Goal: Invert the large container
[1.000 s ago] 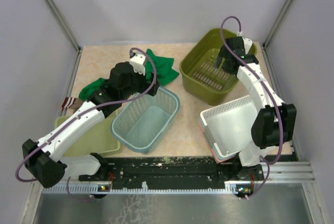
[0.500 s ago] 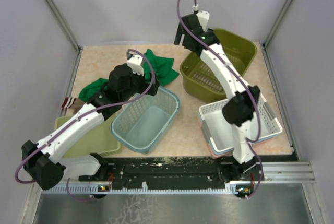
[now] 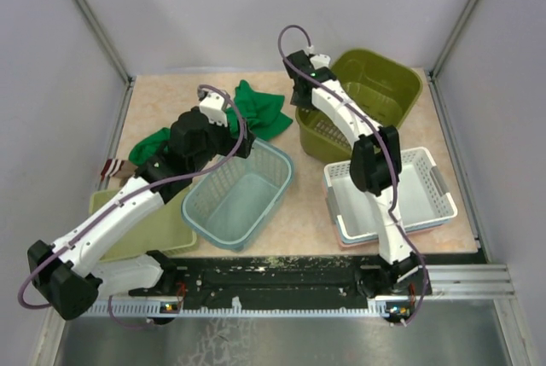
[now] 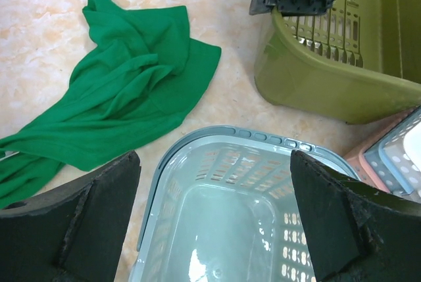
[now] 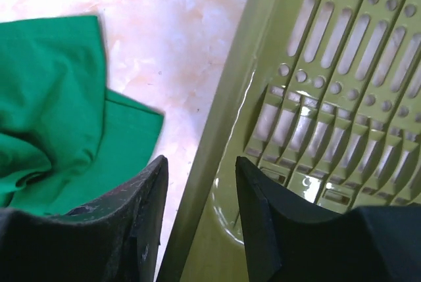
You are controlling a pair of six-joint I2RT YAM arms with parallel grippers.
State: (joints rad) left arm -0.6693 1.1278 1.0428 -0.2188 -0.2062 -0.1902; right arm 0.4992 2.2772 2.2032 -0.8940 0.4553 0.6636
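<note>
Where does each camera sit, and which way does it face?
Top external: above and behind the bases, facing down at the table; left arm, right arm show.
Left wrist: faces down at teal basket and green cloth; left pincer frames the view.
Right wrist: faces down at the large container's rim; right pincer straddles it.
Shared: all three show cloth and container.

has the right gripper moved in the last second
Yes. The right gripper shifted from over the large container's slotted floor to its rim beside the green cloth.
</note>
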